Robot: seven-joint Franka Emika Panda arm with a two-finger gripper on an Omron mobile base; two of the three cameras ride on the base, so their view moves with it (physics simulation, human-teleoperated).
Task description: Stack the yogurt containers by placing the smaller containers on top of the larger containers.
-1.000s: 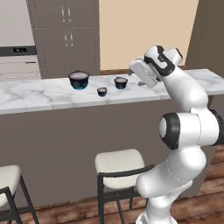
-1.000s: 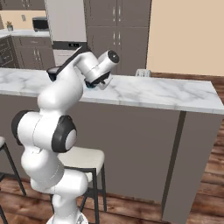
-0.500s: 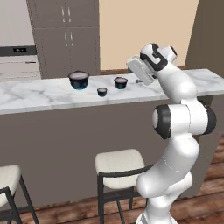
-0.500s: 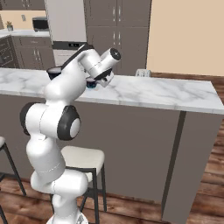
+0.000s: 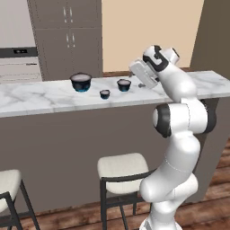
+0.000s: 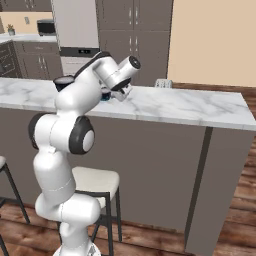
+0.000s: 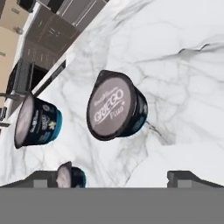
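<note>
Marble counter [image 5: 40, 96] bears three separate yogurt cups; gripper [image 7: 111, 177], fingers spread, hovers at the medium cup's [image 7: 116, 105] six o'clock.

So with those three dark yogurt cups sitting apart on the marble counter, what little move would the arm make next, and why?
Probably lower the open gripper onto the medium dark cup with the pale lid. It sits nearly centred ahead of the gripper, nothing is held, and the large blue-based cup and the tiny cup stand separately on the marble counter, so no stacking has begun.
</note>
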